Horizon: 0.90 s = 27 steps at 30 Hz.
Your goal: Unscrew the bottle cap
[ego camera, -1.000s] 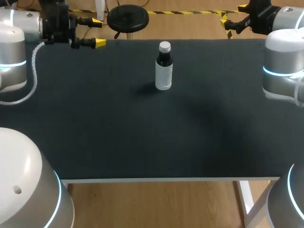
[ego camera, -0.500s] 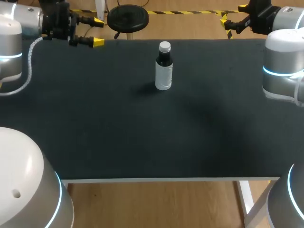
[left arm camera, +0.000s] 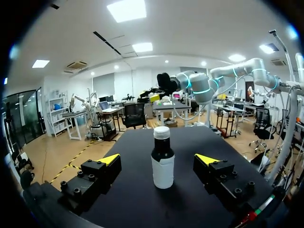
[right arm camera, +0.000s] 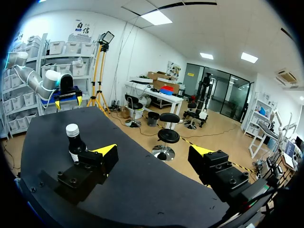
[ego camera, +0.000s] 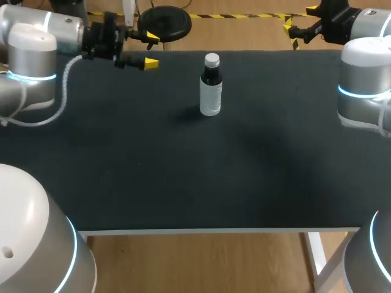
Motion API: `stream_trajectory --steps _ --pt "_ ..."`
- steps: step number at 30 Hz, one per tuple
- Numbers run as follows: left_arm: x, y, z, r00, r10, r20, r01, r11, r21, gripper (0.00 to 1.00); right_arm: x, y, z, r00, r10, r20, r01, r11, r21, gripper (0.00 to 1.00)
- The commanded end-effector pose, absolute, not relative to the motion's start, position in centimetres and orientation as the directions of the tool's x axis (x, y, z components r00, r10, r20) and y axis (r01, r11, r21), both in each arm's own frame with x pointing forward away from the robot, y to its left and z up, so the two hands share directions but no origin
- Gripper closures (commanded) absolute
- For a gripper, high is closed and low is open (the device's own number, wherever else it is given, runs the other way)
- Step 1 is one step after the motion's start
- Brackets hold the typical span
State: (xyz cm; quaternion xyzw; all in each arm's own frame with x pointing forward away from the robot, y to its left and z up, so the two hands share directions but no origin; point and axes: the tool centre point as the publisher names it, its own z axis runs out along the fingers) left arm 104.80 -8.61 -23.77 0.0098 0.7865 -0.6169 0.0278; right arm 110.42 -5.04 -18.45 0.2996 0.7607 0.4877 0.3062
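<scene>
The bottle (ego camera: pixel 211 91) is stood upright toward 12 o'clock on the tabletop (ego camera: pixel 183 171), cap (ego camera: pixel 211 60) on. The left pincer (ego camera: pixel 151 50), spread, is held at its 10 o'clock, apart; the right pincer (right arm camera: pixel 153 151), also spread, at 2 o'clock. The body should be clamped low and squarely, so the cap is left free for twisting.

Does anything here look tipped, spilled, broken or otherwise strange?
Nothing stands out. The bottle stands upright on the table with its cap on, and no spill shows around it. The left pincer and right pincer are open and touch nothing.
</scene>
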Motion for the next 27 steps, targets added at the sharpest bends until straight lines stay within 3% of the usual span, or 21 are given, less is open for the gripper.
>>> stream_trajectory --steps 1,27 --pt "104.4 -10.9 -24.5 -0.998 -0.046 -0.05 0.037 0.24 -0.97 0.0 110.4 -5.0 -18.5 -0.633 0.754 -0.174 0.157 0.345 0.925 0.0" --pt "107.3 -17.9 -29.4 -0.997 0.075 -0.021 0.032 0.145 -0.989 0.0 110.4 -5.0 -18.5 -0.633 0.754 -0.174 0.157 0.345 0.925 0.0"
